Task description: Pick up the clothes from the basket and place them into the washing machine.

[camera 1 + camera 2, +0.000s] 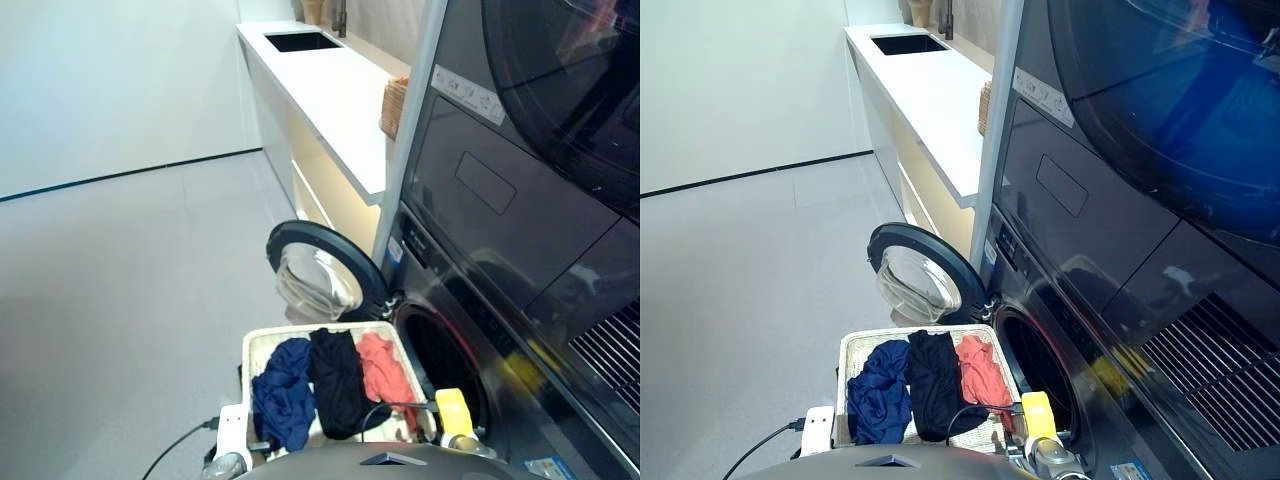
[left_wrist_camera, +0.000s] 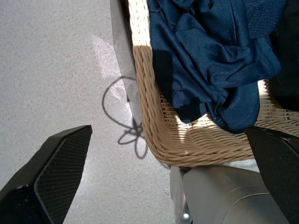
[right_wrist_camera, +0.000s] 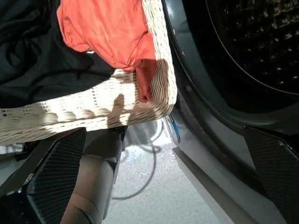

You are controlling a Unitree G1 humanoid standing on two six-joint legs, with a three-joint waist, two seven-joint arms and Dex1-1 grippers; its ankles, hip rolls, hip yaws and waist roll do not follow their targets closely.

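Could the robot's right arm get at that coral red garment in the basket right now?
Probably yes. The coral red garment lies uncovered on the basket's washer side, just ahead of the open right end effector, with nothing between them.

No text can be read. A white label strip with small dark marks sits on the dark stacked unit, and a small blue sticker on the dark grey glossy washing machine; both are illegible.

You have a pale grey speckled floor; on it the shallow cream woven basket sits just left of the dark grey glossy washing machine, with a thin black cable at its near-left corner.
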